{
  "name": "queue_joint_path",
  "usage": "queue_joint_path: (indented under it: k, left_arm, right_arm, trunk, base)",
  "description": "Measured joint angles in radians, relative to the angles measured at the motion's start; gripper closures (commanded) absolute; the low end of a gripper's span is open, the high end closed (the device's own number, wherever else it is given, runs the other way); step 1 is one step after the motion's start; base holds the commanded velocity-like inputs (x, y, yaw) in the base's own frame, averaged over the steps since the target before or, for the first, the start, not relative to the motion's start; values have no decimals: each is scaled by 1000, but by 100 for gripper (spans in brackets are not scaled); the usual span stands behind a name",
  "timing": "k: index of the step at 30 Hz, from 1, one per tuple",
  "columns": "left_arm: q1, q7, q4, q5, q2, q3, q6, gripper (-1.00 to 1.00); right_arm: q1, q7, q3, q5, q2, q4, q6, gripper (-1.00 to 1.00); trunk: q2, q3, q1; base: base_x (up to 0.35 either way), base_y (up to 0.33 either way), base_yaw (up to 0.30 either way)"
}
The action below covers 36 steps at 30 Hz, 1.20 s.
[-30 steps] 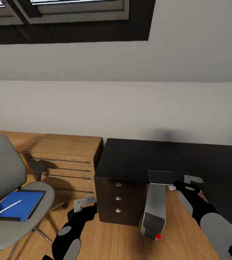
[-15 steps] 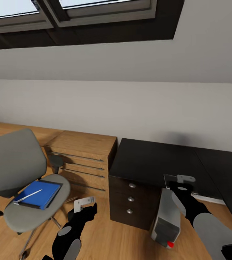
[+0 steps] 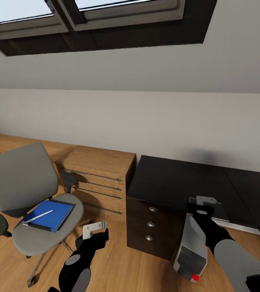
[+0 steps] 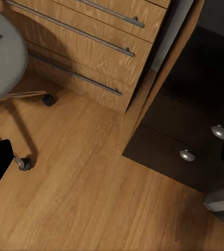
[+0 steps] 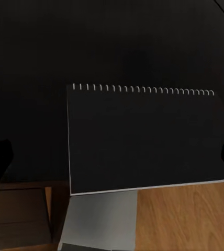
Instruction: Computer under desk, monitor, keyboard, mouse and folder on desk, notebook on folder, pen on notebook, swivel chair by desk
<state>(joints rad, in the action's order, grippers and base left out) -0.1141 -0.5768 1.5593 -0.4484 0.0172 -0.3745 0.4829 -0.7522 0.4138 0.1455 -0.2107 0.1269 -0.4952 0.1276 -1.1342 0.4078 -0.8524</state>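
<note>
Notebook (image 5: 143,138) lies on the black surface (image 3: 166,178) under the open, empty right pincer (image 3: 205,200). Judged step: turning left toward the swivel chair with the folder; next, keep turning that way. Left pincer (image 3: 94,227) hangs open.

The chair (image 3: 18,178) had a grey seat and back with black armrests, and on it lay a bright blue folder (image 3: 51,215) with a thin white pen (image 3: 39,216) across it. The cabinet (image 3: 99,178) and floor (image 3: 118,267) were light wood with visible grain, the cabinet's drawers crossed by dark handle lines, while the desk (image 3: 174,182) was glossy black with round silver knobs (image 3: 150,224). The computer (image 3: 192,247) was silver-grey with a red light, the notebook (image 5: 143,141) dark grey-black with a pale edge and a row of white binding marks, and the walls (image 3: 146,117) white.
</note>
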Motion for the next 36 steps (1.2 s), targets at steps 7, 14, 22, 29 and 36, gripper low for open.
queue_joint_path:
  k: [7, 14, 22, 29, 36]
  left_arm:
    - [0, 0, 0, 0, 0, 0, 0, -100]
    - [0, 0, -1, 0, 0, 0, 0, -100]
    - [0, 0, 0, 0, 0, 0, 0, -100]
    - [0, -1, -1, 3, 0, -1, -2, -100]
    - [0, -2, -1, 6, -2, 0, -3, -100]
  right_arm:
    - [1, -1, 0, 0, -5, -1, -34, -100]
    - [1, -1, 13, 3, -10, -1, -45, -100]
    - [1, 3, 21, 4, -24, -4, -52, -100]
    - [1, 18, 19, 11, -66, -1, -77, -100]
    - [1, 21, 19, 11, -67, -2, -79, -100]
  trunk:
    - [0, 0, 0]
    - [0, 0, 0]
    - [0, 0, 0]
    - [0, 4, 0]
    - [0, 9, 0]
  base:
    - [0, 0, 3]
    - [0, 0, 0]
    - [0, 0, 54]
    - [0, 49, 256]
    - [0, 260, 147]
